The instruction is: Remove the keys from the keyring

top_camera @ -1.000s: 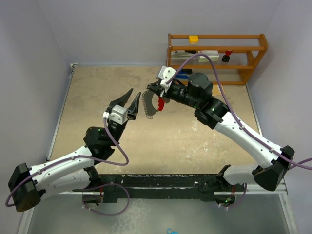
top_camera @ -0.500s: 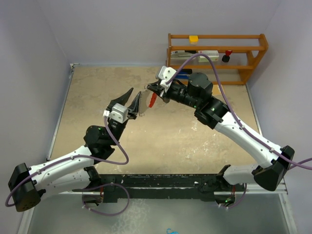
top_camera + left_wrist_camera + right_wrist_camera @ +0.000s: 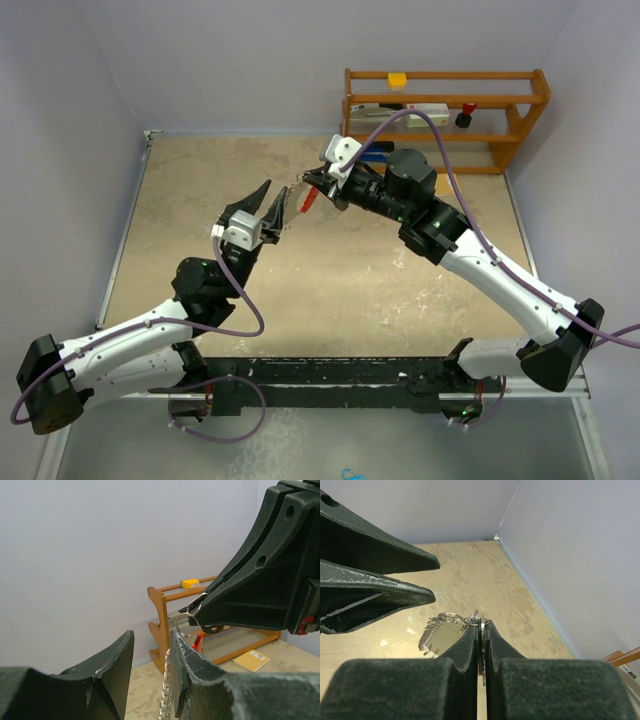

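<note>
My right gripper (image 3: 309,184) is shut on a thin flat key (image 3: 481,636), held above the table. Small split rings (image 3: 451,617) hang off its tip. The keyring's silvery ridged arc (image 3: 435,638) dangles from them, and its red strip (image 3: 310,199) shows below the tip. In the left wrist view I see the rings (image 3: 187,623), a dark key head (image 3: 213,628), the red strip (image 3: 198,642) and the chain-like arc (image 3: 166,690). My left gripper (image 3: 272,200) is open, and in its own view (image 3: 151,641) the arc hangs by its right finger's inner edge. I cannot tell whether they touch.
A wooden rack (image 3: 445,108) stands at the back right against the wall, with a yellow block (image 3: 398,79) and a small red item (image 3: 467,109) on it. It also shows in the left wrist view (image 3: 161,611), with a tan booklet (image 3: 252,659) lying near it.
The hanging keyring has turned from broadside to nearly edge-on and now sits closer under the right gripper's tip, right by the left gripper's fingers. Both grippers have kept their states.
</note>
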Available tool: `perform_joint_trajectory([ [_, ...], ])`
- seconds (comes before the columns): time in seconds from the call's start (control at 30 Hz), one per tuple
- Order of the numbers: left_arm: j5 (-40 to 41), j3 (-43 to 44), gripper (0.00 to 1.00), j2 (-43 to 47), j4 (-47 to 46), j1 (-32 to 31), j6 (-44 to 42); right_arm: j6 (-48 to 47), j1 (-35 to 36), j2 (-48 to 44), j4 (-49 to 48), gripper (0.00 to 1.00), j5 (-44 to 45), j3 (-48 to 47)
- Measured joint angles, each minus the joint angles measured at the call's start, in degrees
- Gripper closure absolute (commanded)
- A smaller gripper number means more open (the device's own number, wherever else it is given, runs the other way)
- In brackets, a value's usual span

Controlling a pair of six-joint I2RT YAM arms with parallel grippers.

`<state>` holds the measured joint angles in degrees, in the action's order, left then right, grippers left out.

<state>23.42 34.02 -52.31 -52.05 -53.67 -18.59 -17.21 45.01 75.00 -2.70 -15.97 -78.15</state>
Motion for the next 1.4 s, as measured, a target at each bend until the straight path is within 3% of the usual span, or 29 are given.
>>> perform_joint_trajectory([
  [0.87, 1.6, 0.0, 0.68, 0.6, 0.9, 0.0, 0.0, 0.0, 0.0, 0.0, -0.2, 1.00, 0.0, 0.0],
  [1.4, 8.2, 2.4, 0.68, 0.0, 7.0, 0.0, 1.2, -0.6, 0.0, 0.0, 1.0, 1.00, 0.0, 0.0],
])
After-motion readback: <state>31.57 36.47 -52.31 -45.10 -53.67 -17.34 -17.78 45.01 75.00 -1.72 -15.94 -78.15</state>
